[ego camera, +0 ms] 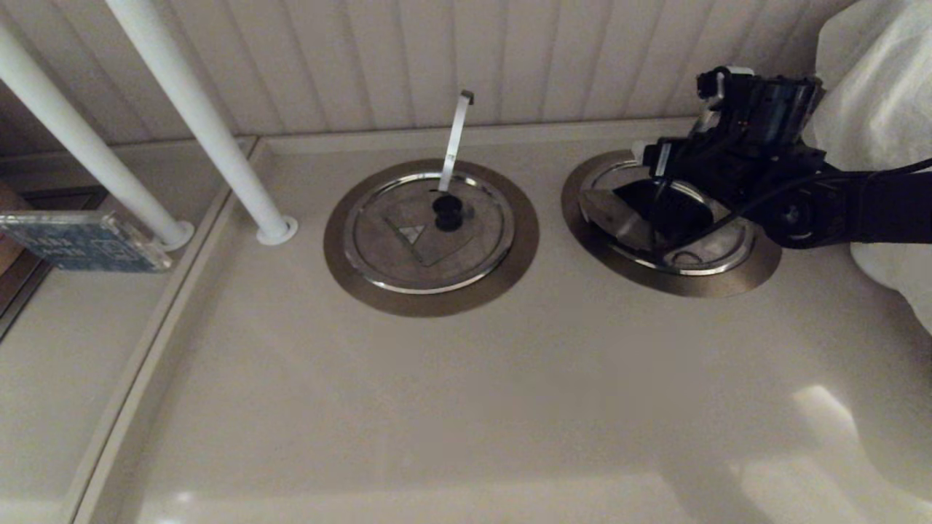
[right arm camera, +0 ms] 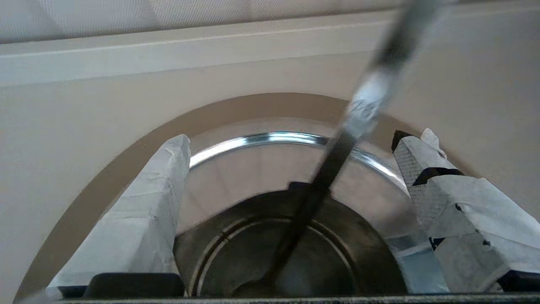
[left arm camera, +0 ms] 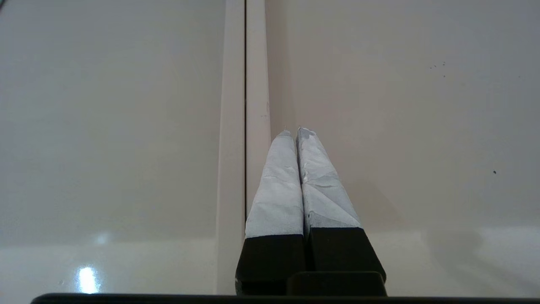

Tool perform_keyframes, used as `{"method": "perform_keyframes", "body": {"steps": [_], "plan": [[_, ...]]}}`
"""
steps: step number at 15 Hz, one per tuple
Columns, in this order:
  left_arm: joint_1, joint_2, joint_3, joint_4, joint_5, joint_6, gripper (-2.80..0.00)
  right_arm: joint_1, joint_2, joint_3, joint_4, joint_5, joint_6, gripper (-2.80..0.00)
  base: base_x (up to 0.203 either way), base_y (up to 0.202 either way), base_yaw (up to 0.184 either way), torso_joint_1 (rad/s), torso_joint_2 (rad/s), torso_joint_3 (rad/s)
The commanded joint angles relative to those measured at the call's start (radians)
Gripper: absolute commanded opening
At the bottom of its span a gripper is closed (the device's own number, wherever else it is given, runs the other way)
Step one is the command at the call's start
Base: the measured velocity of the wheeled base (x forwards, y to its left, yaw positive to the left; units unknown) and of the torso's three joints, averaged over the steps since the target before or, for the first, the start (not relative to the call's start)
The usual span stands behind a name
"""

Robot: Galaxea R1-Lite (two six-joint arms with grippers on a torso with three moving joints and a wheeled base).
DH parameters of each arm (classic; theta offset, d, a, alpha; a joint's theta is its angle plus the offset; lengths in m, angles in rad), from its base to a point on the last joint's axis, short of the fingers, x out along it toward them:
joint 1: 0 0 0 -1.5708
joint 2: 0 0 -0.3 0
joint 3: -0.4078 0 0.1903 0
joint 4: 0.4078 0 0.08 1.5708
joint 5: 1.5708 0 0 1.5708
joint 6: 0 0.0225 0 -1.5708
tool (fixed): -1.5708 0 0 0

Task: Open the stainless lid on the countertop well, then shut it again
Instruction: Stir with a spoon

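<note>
The stainless lid sits in the right-hand countertop well, mostly hidden under my right arm. A dark wedge of the well's interior shows, with a slanted steel flap at its left edge. My right gripper hovers just above this opening. In the right wrist view the right gripper is open, fingers wide apart, holding nothing. Between them show the lid's shiny rim, the dark well and a utensil handle. My left gripper is shut over bare counter.
The twin lid with a bright white triangle, black knob and upright utensil handle lies left of the task well. Two white posts and a blue box stand far left. White cloth hangs at right.
</note>
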Motion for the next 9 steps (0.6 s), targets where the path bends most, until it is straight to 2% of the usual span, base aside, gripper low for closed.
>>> {"method": "perform_keyframes", "body": {"steps": [1, 3, 5, 9], "plan": [[0.000, 0.000, 0.000, -0.001, 0.000, 0.001, -2.80, 0.000, -0.064, 0.045, 0.000, -0.002, -0.025, 0.00, 0.000, 0.000, 0.000, 0.000, 0.00, 0.000], [0.000, 0.000, 0.000, -0.001, 0.000, 0.000, -2.80, 0.005, -0.104, 0.105, 0.002, -0.003, -0.081, 0.00, 0.000, 0.000, 0.000, 0.000, 0.00, 0.000], [0.000, -0.001, 0.000, -0.001, 0.000, -0.001, -2.80, 0.008, -0.112, 0.118, 0.006, -0.005, -0.105, 0.00, 0.000, 0.000, 0.000, 0.000, 0.00, 0.000], [0.000, 0.000, 0.000, 0.000, 0.000, 0.000, -2.80, 0.016, -0.203, 0.171, 0.010, 0.009, -0.109, 0.00, 0.000, 0.000, 0.000, 0.000, 0.00, 0.000]]}}
